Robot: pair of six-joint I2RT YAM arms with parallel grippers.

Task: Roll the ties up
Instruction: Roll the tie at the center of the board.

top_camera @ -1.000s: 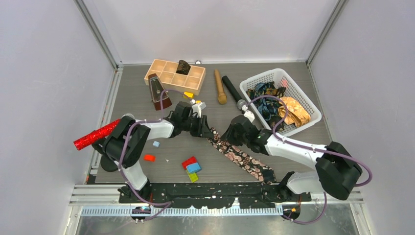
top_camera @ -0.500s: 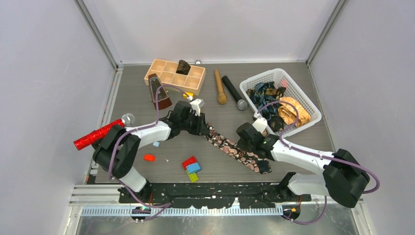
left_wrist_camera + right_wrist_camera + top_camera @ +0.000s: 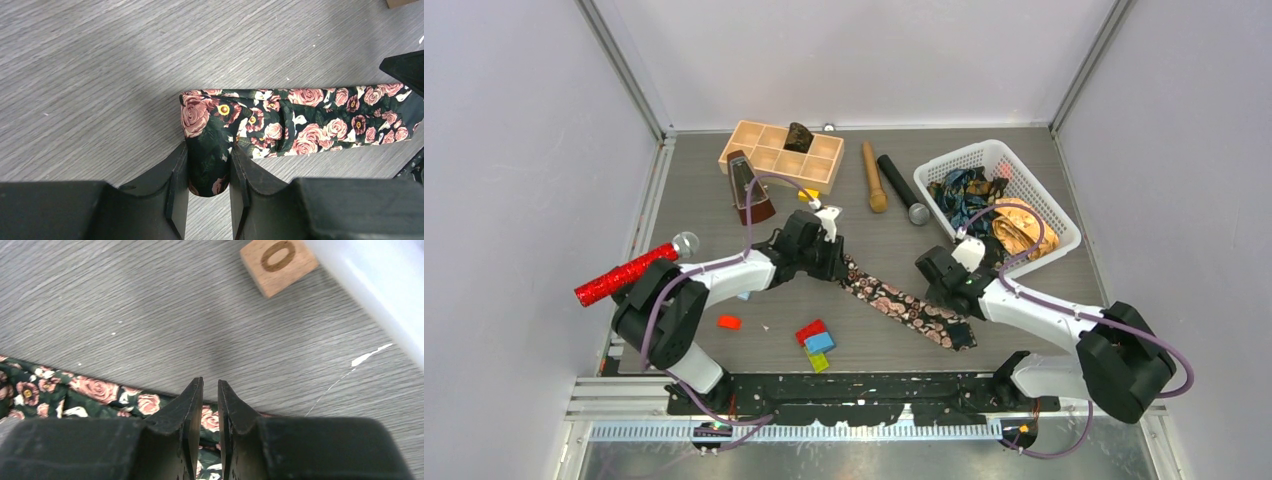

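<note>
Black necktie with pink rose print (image 3: 904, 305) laid diagonally on grey wood-grain table (image 3: 694, 190), between both arms. Left gripper (image 3: 209, 167) is clenched on the necktie's folded end. Right gripper (image 3: 210, 390) sits over the fabric edge nearer the other end, its fingers almost together; whether they pinch cloth cannot be told. Crumpled ties (image 3: 1024, 232) fill the white plastic basket (image 3: 959, 160).

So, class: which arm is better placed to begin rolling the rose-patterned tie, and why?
Probably the left. The left gripper pinches the folded end of the rose-patterned tie, so it could turn that end over. The right gripper sits over the tie's edge near the other end, its grip unclear.
</note>
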